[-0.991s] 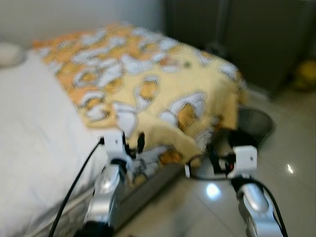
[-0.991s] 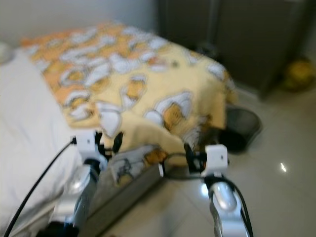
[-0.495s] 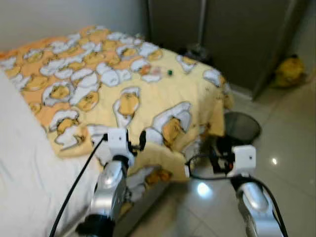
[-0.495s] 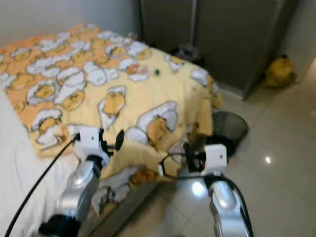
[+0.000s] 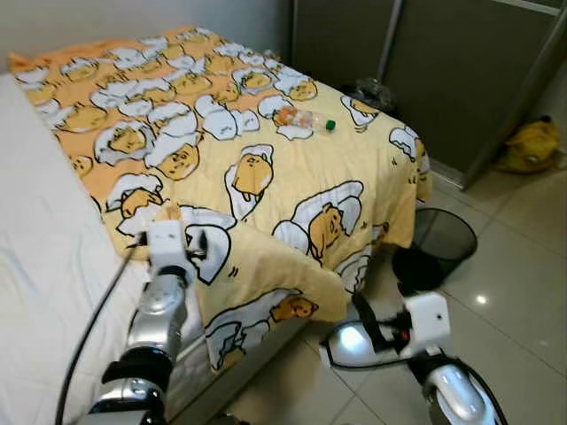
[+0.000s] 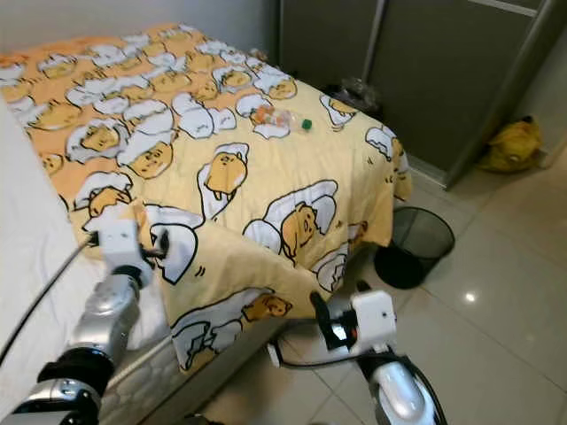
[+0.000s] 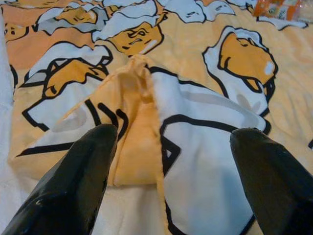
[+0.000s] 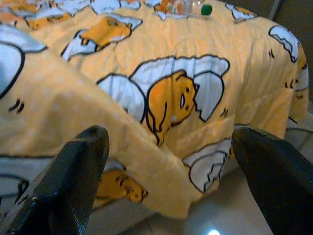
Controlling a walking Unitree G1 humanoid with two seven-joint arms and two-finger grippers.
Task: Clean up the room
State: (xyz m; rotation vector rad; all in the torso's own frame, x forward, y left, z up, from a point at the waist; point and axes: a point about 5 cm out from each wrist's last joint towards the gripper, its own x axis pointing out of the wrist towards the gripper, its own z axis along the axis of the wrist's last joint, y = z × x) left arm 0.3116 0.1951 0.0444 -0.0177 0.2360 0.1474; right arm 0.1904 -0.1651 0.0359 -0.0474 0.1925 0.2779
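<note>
Toward twelve o'clock on the yellow blanket [image 5: 266, 159] lies a plastic bottle [image 5: 304, 119] with a green cap. At seven o'clock the left gripper [image 7: 171, 161] hovers, fingers spread, over the blanket's folded corner. At five o'clock the right gripper [image 8: 171, 161] hangs parted above the floor, a black wastebasket [image 5: 438, 246] at three o'clock.

The plastic bottle [image 5: 303, 119] far up the yellow blanket [image 5: 266, 177] is too small to read its label. In the left wrist view only a cut-off orange scrap of it shows. The bed's white mattress [image 5: 44, 257] runs off the frame's left edge. A draped blanket corner hides part of the black wire bin [image 5: 436, 248]. The yellow bag [image 5: 530, 146] by the wardrobe door [image 5: 461, 71] shows whole near the frame's edge.
</note>
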